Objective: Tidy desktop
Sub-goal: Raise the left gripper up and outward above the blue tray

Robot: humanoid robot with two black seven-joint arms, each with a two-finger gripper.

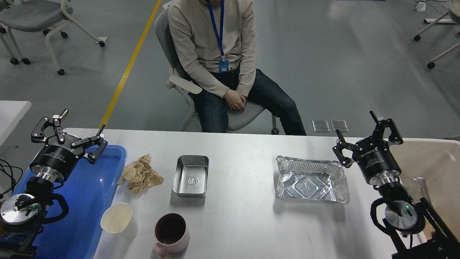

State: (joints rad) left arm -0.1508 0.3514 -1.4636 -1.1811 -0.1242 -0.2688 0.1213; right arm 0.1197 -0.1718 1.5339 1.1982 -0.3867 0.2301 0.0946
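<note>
Here, both grippers hover with fingers apart, holding nothing. Between the left gripper (81, 126) and right gripper (355, 126), the desktop (240, 223) holds crumpled paper (140, 174), a steel tin (191, 176) and a foil tray (311, 179).

Both arms are black, each ending in a two-fingered linkage hand, left (66, 131) and right (363, 135), on a cylindrical wrist with white lettering (too small to read), a silver collar, looped black cables, and a green light.
</note>
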